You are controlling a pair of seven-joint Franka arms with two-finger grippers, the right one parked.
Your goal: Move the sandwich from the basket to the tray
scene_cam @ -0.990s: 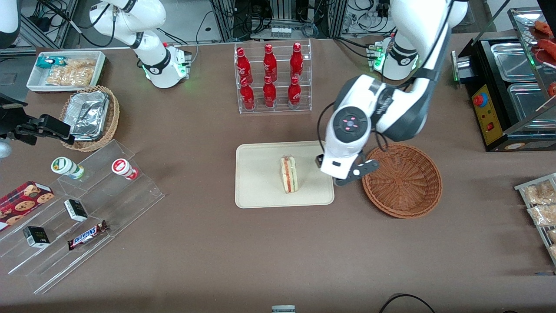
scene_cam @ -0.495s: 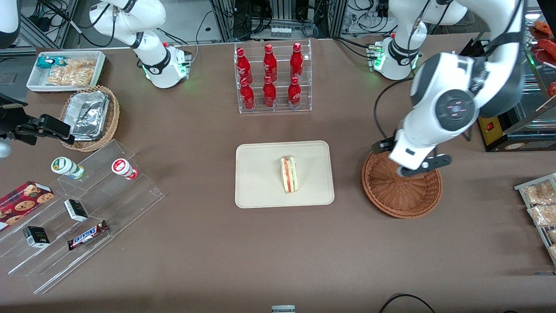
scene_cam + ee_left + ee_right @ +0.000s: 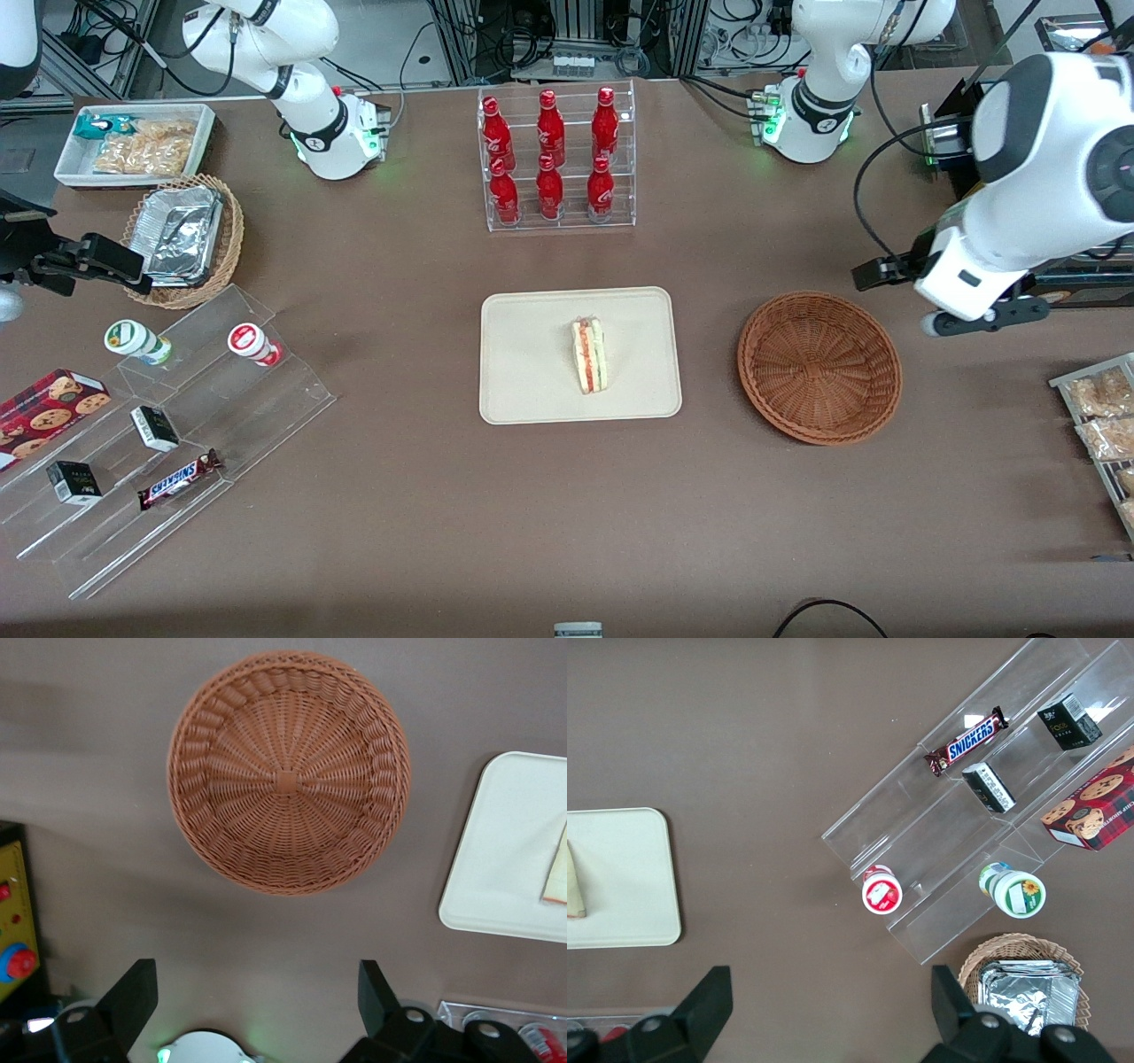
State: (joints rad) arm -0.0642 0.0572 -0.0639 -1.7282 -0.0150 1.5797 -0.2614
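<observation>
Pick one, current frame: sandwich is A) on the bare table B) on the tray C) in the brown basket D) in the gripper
B: the sandwich lies on the tray; the basket holds nothing, and the gripper, fingers open, hangs past the basket toward the working arm's end.

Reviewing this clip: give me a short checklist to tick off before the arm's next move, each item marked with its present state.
1. Sandwich lies on the tray: ok.
2. Sandwich sits well inside the tray rim, not overhanging: ok.
3. Basket holds nothing: ok.
4. Hand is open and carries nothing: ok.
5. Hand is raised above the table, off toward the working arm's end, apart from basket and tray: ok.
6. Sandwich wrapping intact: cannot tell.
</observation>
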